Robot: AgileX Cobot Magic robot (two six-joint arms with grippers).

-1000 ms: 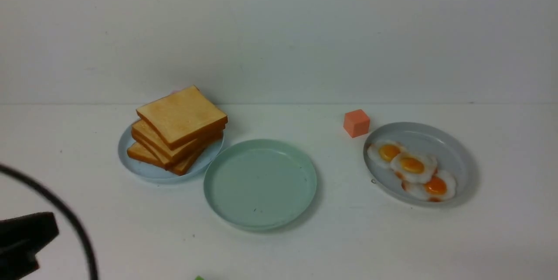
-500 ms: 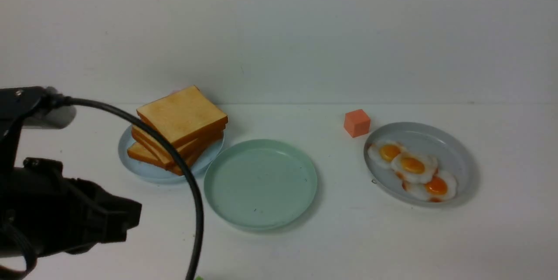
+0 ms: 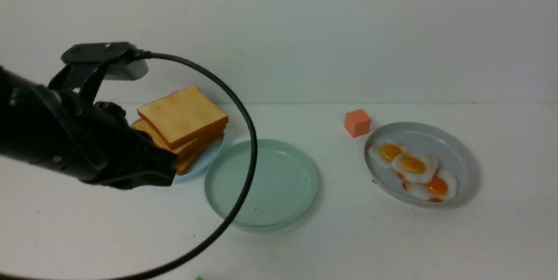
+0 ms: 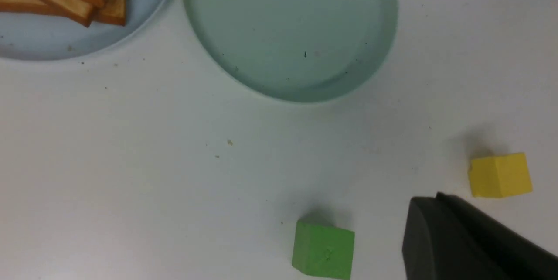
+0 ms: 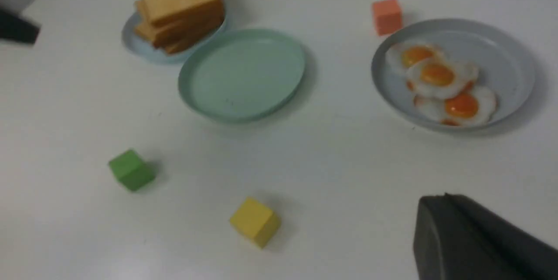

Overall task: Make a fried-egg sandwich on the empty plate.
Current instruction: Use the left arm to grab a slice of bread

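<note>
The empty plate (image 3: pixel 261 184), pale mint green, lies at the table's middle with nothing on it. No fried-egg sandwich is in view. Left of it, a stack of toast slices (image 3: pixel 183 116) rests on a pale blue plate (image 3: pixel 205 160). Three fried eggs (image 3: pixel 412 164) lie on a grey plate (image 3: pixel 440 140) to the right. My left gripper (image 3: pixel 168 169) is shut and empty, and hangs over the table in front of the blue plate. Its fingertips (image 4: pixel 436 199) are pressed together. My right gripper (image 5: pixel 444 199) is shut and empty, and does not show in the front view.
An orange cube (image 3: pixel 356 123) stands behind the grey plate. A green cube (image 5: pixel 130 169) and a yellow cube (image 5: pixel 255 221) sit on the near side of the table in front of the mint plate. The left arm's cable (image 3: pixel 248 149) loops over the mint plate.
My left arm has swung up and to the right from the lower left corner and now covers the near left of the toast plate. The plates, toast and eggs have not moved.
</note>
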